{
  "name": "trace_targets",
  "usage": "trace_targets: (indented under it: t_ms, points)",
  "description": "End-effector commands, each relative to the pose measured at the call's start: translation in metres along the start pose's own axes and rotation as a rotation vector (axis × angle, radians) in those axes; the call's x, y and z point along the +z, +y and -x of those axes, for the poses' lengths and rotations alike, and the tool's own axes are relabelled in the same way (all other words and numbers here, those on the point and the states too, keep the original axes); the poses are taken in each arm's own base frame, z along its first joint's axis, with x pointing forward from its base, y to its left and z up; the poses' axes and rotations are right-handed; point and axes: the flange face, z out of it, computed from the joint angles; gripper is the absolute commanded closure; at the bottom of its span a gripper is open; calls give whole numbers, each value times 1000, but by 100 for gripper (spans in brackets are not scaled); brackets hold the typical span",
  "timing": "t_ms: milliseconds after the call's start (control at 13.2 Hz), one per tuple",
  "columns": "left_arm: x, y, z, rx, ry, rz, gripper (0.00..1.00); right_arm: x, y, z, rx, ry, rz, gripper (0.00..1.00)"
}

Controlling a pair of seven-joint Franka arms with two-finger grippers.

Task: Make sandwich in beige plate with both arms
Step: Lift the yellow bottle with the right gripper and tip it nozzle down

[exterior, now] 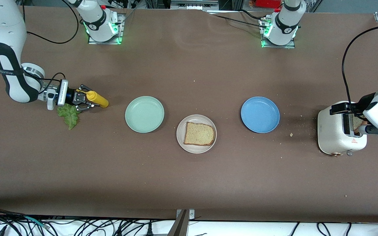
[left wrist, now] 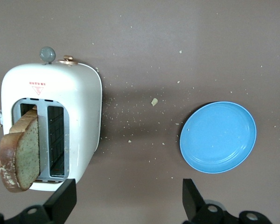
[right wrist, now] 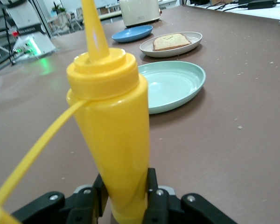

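Note:
One slice of brown bread (exterior: pixel 199 133) lies on the beige plate (exterior: pixel 196 148), which also shows in the right wrist view (right wrist: pixel 192 39). A second slice (left wrist: pixel 21 154) sticks out of a slot of the white toaster (exterior: pixel 336 137) at the left arm's end. My left gripper (left wrist: pixel 128 200) hangs open over the table beside the toaster, its place in the front view (exterior: pixel 356 119). A green lettuce leaf (exterior: pixel 69 114) lies at the right arm's end. Just above it, my right gripper (exterior: pixel 84 100) is shut on a yellow squeeze bottle (right wrist: pixel 114 130), held upright and low.
A mint green plate (exterior: pixel 144 114) sits between the lettuce and the beige plate. A blue plate (exterior: pixel 260 114) sits between the beige plate and the toaster. Crumbs are scattered on the brown table (exterior: pixel 189 183) near the toaster.

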Motion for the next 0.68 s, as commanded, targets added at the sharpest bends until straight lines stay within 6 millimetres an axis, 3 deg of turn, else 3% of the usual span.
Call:
trace_targets:
  t_ms: [0,379,606]
  points:
    - [-7,-1,7,-4,-4,-31,0,6,22,-40,-11,-58,25,100]
    - [-6,-2,7,-6,-5,-31,0,33,55,-123,61,-202,61,100]
    - [-6,-1,7,-4,-5,-31,0,49,70,-195,93,-369,74,100]
